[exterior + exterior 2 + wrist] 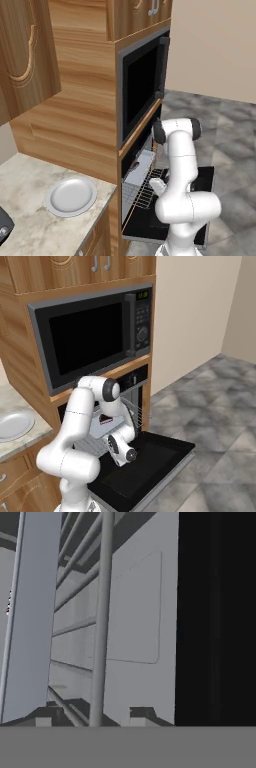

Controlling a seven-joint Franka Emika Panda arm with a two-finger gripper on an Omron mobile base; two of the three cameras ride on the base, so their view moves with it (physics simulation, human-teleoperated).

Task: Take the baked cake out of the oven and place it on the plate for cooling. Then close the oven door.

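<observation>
The oven (133, 378) stands open below the microwave (90, 338) in a wooden cabinet wall. The oven door (150, 461) is dropped flat, a black panel jutting out from the foot of the oven toward the floor. The wire rack (148, 192) is pulled partway out of the oven mouth and hangs over the inner edge of the door. A flat grey tray (141, 167) sits on the rack, just inside the oven opening.

In the right base view the cake (105, 419) shows as a small dark piece with a reddish-pink streak. It lies on the tray inside the oven, behind the arm's forearm. The plate (71, 195) rests on the stone counter (27, 175) to the left of the oven, well apart from the cake, and it holds nothing.

The white arm bends down in front of the oven, its lower end over the door and close to the rack.

In the hand view the gripper (95, 717) is right up against the rack. Its two dark fingertips (142, 714) stand partly apart. One thin grey bar of the rack rises through the gap between them, with space on either side of it. The pads press on nothing and the gripper holds nothing. More rack bars and a pale grey oven wall lie beyond the tips, and a black surface covers the right side of that view.
</observation>
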